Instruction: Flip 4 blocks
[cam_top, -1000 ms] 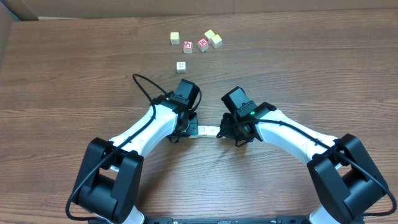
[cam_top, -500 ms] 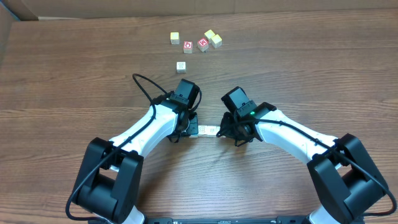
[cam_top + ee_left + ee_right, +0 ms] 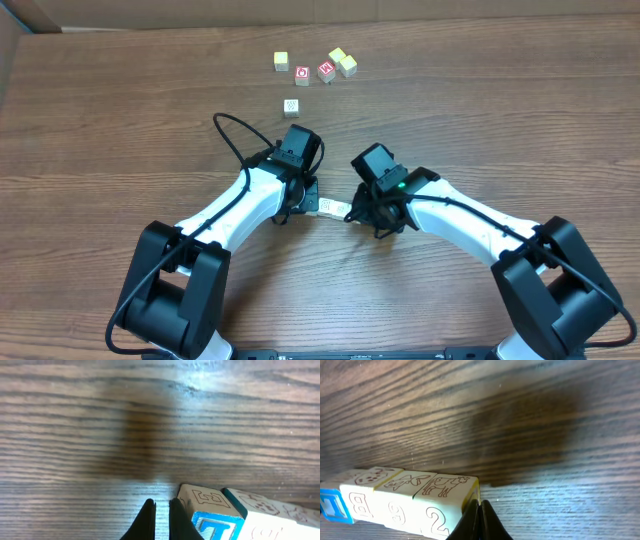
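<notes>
The blocks (image 3: pixel 402 492) are lying in one straight row of four on the bench (image 3: pixel 120 130), face against face, between the two arms near the middle. The left hand (image 3: pixel 161 506) is showing its fingers pressed almost together with nothing pinched between them. Its tips are sitting just beside the blue-faced end of the row and appear to be touching it. The right hand (image 3: pixel 480 506) is pressed fully together, also pinching nothing, and its tips are bearing against the opposite end block, the one printed with a 2.

Judging from this arrangement, the two hands are clamping the row endwise so that all four blocks can be turned over as one unit. The row is resting flat on the bench, neither lifted nor tilted, so the turn itself appears not yet made. Whether any face is already turned cannot be told. The remaining work is judged to be holding end pressure, rolling the row over and releasing it. The other cubes (image 3: pixel 302 74) are lying well apart at the far side.
</notes>
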`<state>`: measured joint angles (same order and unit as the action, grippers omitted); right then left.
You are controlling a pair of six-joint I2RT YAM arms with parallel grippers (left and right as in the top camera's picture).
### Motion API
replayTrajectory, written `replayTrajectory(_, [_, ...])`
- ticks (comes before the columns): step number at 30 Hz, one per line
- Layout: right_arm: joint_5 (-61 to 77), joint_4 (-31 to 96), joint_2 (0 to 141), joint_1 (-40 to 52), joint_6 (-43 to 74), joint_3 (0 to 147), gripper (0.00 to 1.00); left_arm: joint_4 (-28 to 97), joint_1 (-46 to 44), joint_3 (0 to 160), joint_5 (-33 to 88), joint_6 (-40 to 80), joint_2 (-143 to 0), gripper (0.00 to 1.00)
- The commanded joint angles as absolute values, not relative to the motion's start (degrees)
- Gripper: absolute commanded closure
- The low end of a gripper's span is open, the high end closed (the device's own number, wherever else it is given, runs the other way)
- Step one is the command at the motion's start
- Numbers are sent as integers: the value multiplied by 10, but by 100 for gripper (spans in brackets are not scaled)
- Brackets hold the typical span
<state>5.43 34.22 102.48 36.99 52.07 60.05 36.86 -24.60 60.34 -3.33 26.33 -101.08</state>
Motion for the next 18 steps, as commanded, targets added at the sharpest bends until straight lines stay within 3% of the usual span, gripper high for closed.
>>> replayTrajectory(1, [78,331,1011,391,566,611,96,354,-251,602,-4,242,-1019,95])
replayTrajectory(18, [108,333,1011,396,708,611,96,300,-251,602,-6,227,-1019,95])
